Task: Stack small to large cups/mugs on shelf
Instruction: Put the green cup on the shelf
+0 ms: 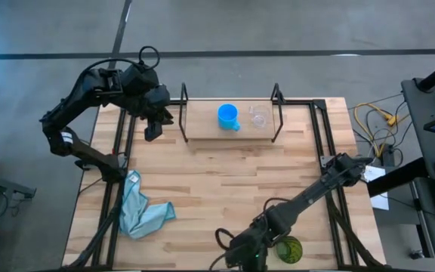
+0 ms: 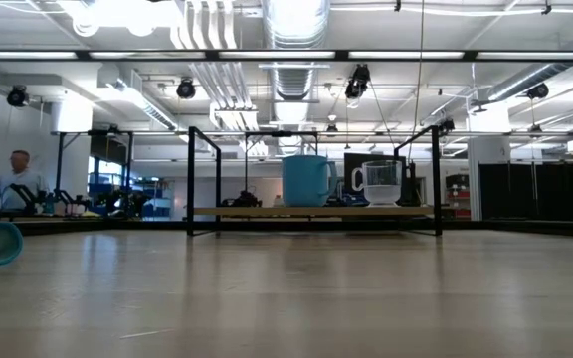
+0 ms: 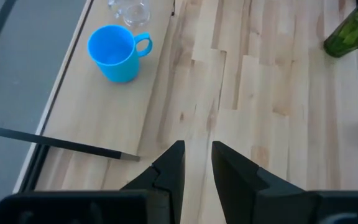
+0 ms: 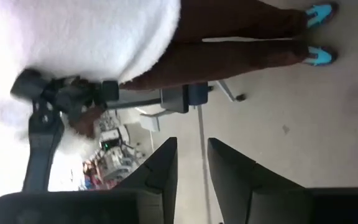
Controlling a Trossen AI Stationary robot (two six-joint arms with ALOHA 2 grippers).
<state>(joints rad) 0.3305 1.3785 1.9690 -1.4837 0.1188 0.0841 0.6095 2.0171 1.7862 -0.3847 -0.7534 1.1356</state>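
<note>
Shelf (image 1: 202, 133) at counter (image 1: 225, 189) far edge. On shelf: mug (image 1: 228, 116) left, clear cup (image 1: 260, 117) just beside, right. Patterned cup (image 1: 288, 250) at near edge, right. Cloth (image 1: 142, 208) near-left.

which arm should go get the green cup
Right. Its end effector sits right beside the green cup at the table's near edge; the left end effector is across the table by the shelf.

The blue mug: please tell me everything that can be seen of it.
The blue mug is bright blue, opaque, plastic-looking, with one loop handle. It stands upright and empty on the shelf, mouth up, beside the clear cup and apart from it. No gripper touches it.
</note>
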